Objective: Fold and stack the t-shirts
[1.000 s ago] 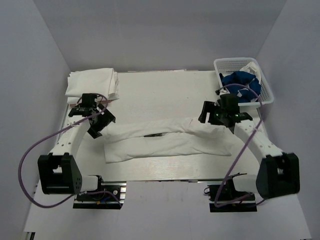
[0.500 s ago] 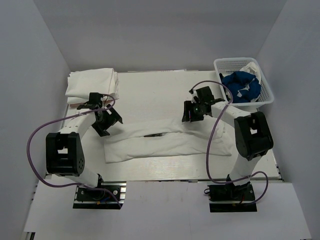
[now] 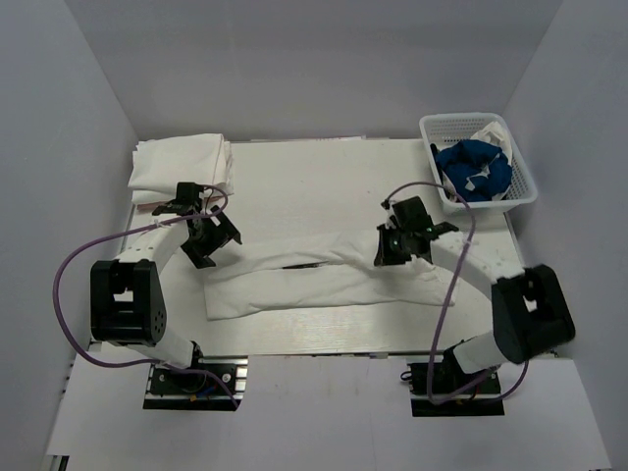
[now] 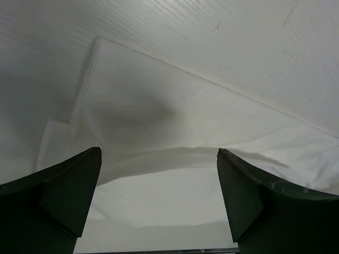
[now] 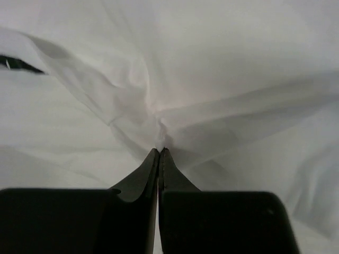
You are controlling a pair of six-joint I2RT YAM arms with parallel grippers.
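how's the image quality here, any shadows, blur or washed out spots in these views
Top external: even, soft light; the white t-shirt barely stands out from the pale table. Left wrist: a soft grey shadow lies on the shirt ahead of the open left gripper, whose dark jaws look soft-edged. Right wrist: the right gripper, shut on a pinch of shirt, is nearly featureless black; folds pale but readable.

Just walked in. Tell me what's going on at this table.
Two robot arms are folding t-shirts. A long white t-shirt lies partly folded across the middle of the table. The right gripper is shut on a pinch of its cloth near the right end. The left gripper is open over the left end, holding nothing. A pile of folded white shirts sits at the far left corner, and a blue shirt waits in the basket at the far right.
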